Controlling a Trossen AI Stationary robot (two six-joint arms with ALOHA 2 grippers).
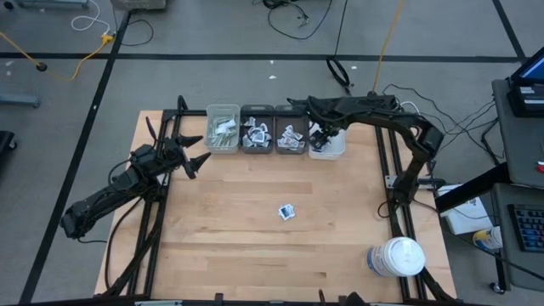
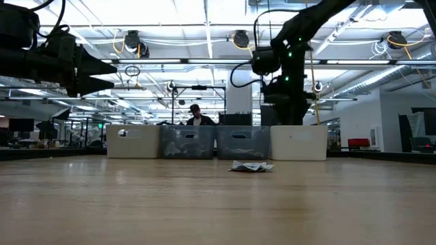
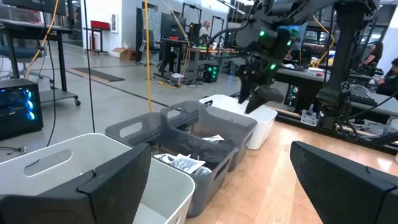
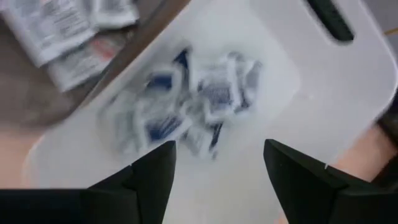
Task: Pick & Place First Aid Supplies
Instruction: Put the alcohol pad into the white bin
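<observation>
Here the right hand (image 1: 318, 136), fingers parted and empty, hovers over sachets (image 4: 186, 106) lying jumbled

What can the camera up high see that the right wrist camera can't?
Only the high view shows the whole table, the left gripper waiting open near the table's left side, a lone sachet lying mid-table, the lidded jar at a corner, and all four bins in their row.

Only the right wrist view shows, up close, the blue-printed sachets piled inside the white bin.

Both show the right gripper, open, over that end bin, and the grey bin beside it holding more sachets.
</observation>
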